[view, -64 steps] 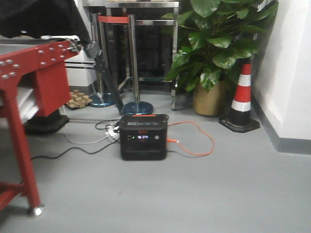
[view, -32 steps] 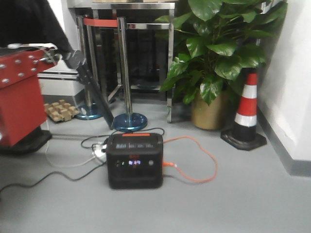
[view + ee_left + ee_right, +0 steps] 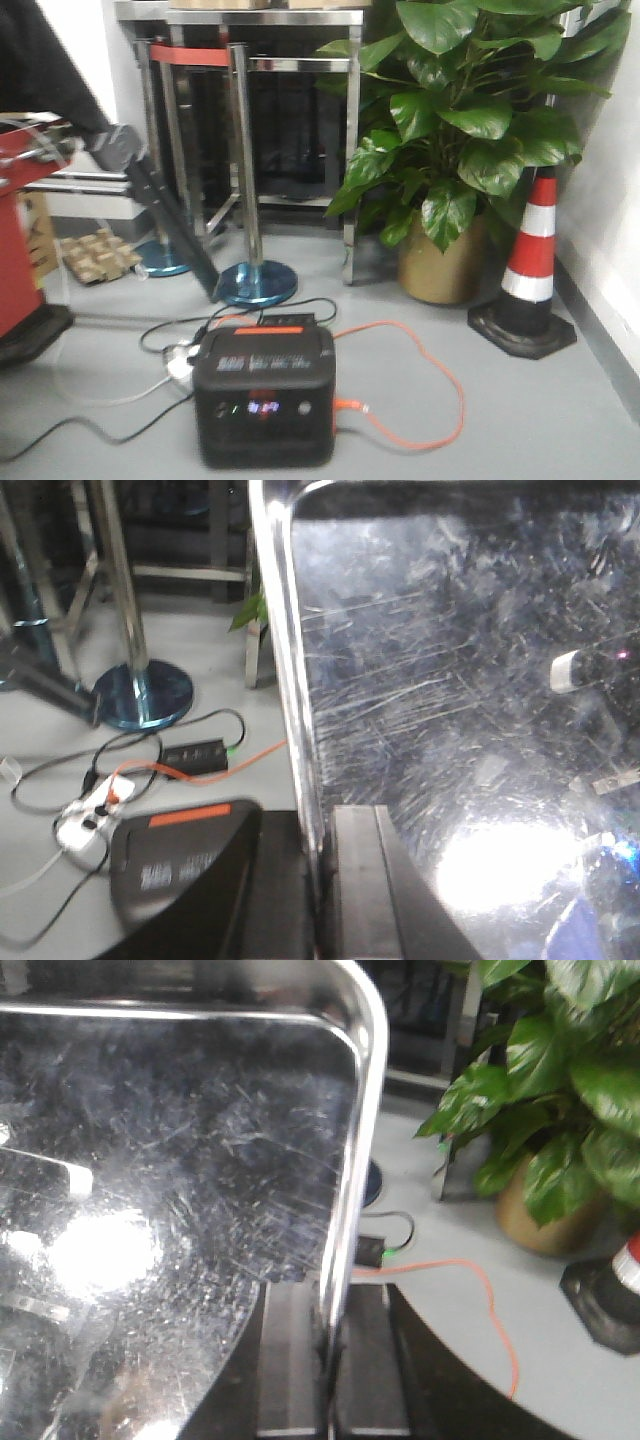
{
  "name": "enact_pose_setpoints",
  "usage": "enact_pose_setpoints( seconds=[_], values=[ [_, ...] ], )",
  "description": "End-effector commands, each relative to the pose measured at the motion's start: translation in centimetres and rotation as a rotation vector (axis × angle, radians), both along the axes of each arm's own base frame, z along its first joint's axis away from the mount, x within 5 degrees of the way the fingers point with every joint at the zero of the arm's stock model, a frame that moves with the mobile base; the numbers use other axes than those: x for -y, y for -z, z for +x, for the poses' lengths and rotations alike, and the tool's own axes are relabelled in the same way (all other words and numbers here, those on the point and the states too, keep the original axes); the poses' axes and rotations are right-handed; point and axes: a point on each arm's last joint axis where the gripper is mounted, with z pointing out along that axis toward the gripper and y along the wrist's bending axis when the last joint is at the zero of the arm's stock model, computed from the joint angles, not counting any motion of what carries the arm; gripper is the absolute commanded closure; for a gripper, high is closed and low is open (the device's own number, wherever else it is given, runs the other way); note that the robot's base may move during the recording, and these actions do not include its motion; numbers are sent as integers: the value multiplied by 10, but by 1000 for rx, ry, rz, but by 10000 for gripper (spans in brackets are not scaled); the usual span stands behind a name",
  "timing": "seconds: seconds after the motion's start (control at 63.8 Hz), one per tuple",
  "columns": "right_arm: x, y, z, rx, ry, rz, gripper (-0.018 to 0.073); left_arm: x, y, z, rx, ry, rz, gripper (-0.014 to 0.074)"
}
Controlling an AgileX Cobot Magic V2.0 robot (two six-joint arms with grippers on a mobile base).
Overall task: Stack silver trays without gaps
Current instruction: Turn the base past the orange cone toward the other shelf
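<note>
Now the left gripper (image 3: 322,880) is pinching the left rim of a silver tray (image 3: 450,680), its jaws squeezing the thin edge. The right gripper (image 3: 325,1360) is pinching the right rim the same way. It looks like one tray, hanging in the air above the floor (image 3: 200,630). No stack is showing, so I think the stacking is not done yet.

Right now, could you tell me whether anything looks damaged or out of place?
The shallow silver metal tray, gripped at its rims by the left gripper and right gripper, is heavily scratched. An orange cable loops loosely beside the black power box.
</note>
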Motion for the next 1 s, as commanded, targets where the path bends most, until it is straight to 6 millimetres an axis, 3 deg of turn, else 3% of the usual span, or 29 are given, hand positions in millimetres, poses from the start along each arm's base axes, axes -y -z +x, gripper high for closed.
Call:
enact_pose_setpoints(
  seconds=[0.0,0.988],
  values=[
    [2,-13,-4,81,-1,-3,646,-1,-9,-2,50,12,-3,612],
    [2,-14,-4,87,0,-1,646,-3,-9,-1,52,6,1,612]
  ],
)
